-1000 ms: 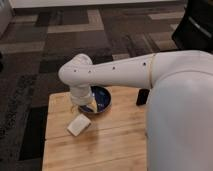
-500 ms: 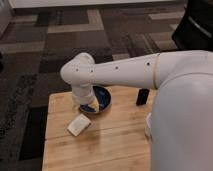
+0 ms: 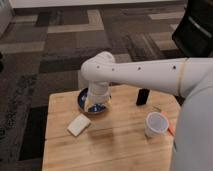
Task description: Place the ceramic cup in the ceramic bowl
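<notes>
Clearly ceramic cup [image 3: 156, 124] stands apart from fingers [image 3: 94, 103] over ceramic bowl [image 3: 82, 101].

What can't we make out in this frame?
- Bowl: in the camera view, most of its inside is hidden by the gripper hanging over it.
- Orange thing beside the cup: partly covered by the arm, unidentifiable.
- Black object: too blurred to name.
- Table: right edge hidden by the arm.
</notes>
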{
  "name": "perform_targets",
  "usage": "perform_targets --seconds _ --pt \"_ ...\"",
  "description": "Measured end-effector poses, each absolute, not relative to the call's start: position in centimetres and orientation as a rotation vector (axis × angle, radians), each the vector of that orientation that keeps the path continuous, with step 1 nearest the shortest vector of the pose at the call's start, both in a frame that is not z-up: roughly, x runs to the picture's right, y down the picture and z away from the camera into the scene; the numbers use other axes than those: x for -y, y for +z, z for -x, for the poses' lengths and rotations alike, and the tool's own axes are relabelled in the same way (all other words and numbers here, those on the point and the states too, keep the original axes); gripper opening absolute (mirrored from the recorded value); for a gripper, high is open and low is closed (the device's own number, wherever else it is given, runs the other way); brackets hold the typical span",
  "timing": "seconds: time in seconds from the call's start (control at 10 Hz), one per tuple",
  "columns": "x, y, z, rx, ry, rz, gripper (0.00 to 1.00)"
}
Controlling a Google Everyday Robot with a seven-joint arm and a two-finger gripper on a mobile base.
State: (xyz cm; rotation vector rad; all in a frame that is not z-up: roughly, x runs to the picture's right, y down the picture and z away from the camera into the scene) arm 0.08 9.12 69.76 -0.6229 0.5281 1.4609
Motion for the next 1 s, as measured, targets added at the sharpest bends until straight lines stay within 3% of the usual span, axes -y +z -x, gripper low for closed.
perform_targets --seconds 0.4,1.0 --pt "-9.5 67.4 -10.6 -0.654 1.486 0.549 0.65" --pt "-9.5 67.4 -10.6 -0.657 1.486 0.546 0.65"
